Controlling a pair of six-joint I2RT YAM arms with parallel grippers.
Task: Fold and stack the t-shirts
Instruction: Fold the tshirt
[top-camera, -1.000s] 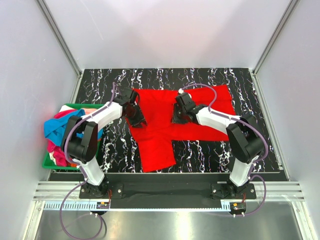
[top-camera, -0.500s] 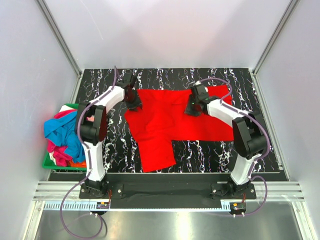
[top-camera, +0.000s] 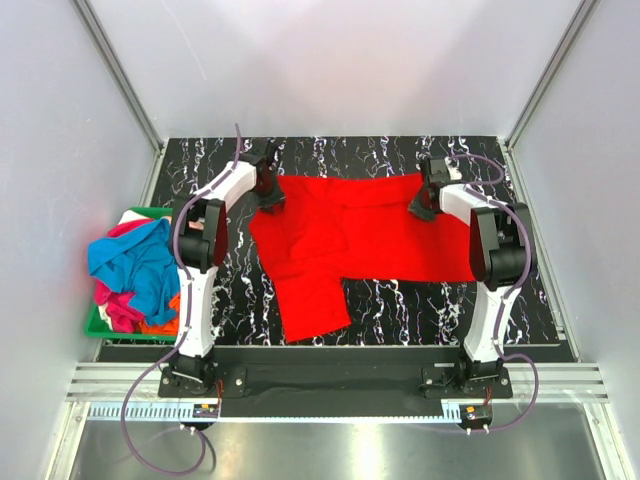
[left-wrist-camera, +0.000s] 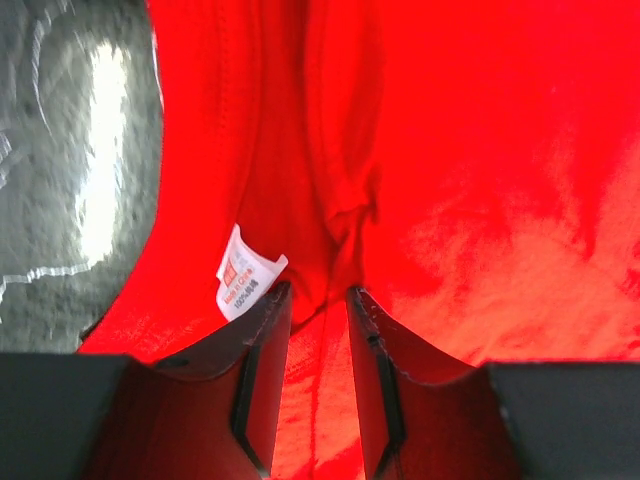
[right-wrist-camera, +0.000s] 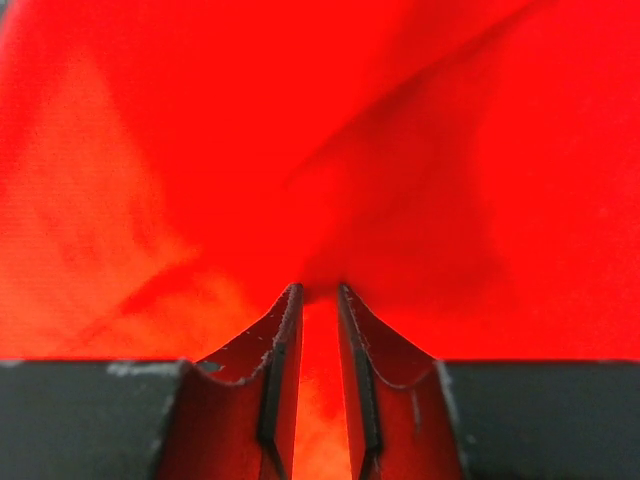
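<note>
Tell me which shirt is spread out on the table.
The red t-shirt; the other shirts sit crumpled in the green bin on the left.

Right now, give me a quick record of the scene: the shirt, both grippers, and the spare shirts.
Shirt: red t-shirt, spread on the black marbled table, partly wrinkled
Left gripper: part open at the red t-shirt's far left edge, near a white label
Right gripper: nearly closed, sweeping right over the shirt
Spare shirts: blue, pink, orange pile in green bin, left of table
</note>
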